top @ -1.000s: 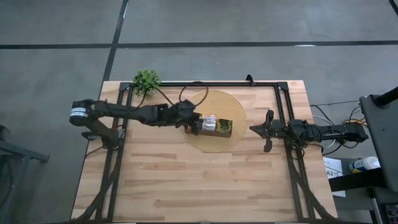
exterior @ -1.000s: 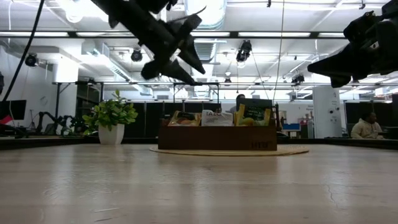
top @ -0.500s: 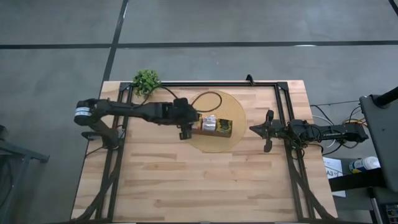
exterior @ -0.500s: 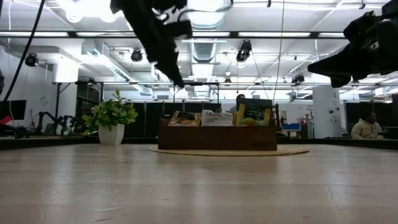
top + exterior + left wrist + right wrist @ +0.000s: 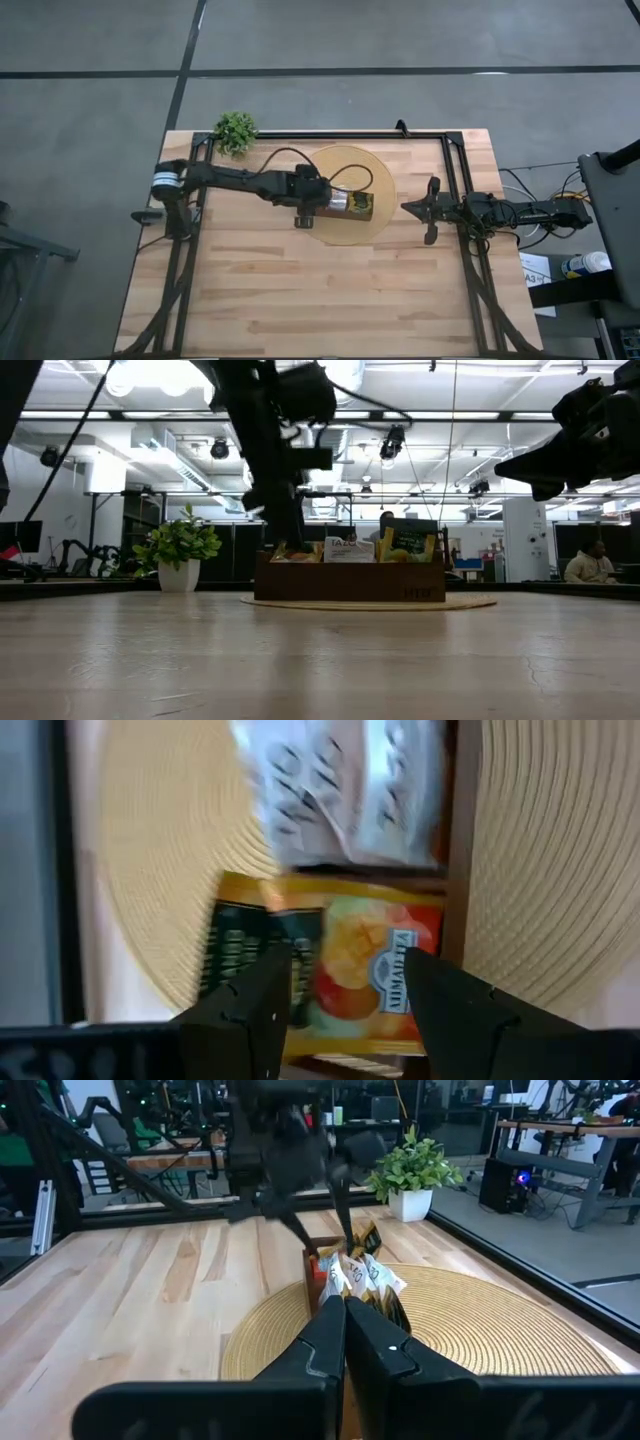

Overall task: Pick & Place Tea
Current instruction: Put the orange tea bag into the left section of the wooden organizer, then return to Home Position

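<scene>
A long dark-brown wooden box [image 5: 345, 205] stands on a round woven mat [image 5: 370, 170], with tea sachets upright inside it. My left gripper [image 5: 350, 1010] is open and points steeply down over the box's left end [image 5: 270, 565]. Its fingers stand on either side of a yellow-orange sachet [image 5: 360, 955] without touching it. A dark green sachet [image 5: 235, 955] sits beside that one, and white sachets [image 5: 340, 790] lie farther along the box. My right gripper [image 5: 432, 210] waits shut at the table's right side, level, well clear of the box.
A small potted plant [image 5: 236, 130] stands at the table's far left corner, seen also in the low view as the plant [image 5: 180, 555] left of the box. A black frame rail [image 5: 330, 134] runs along the far edge. Bare wood [image 5: 320, 290] fills the near half.
My left gripper has come down from above the box toward the box's left end. Its wrist has rolled about its own line and tipped to point steeply down. The gap between its fingers looks the same. The box and the sachets have stayed in place.
</scene>
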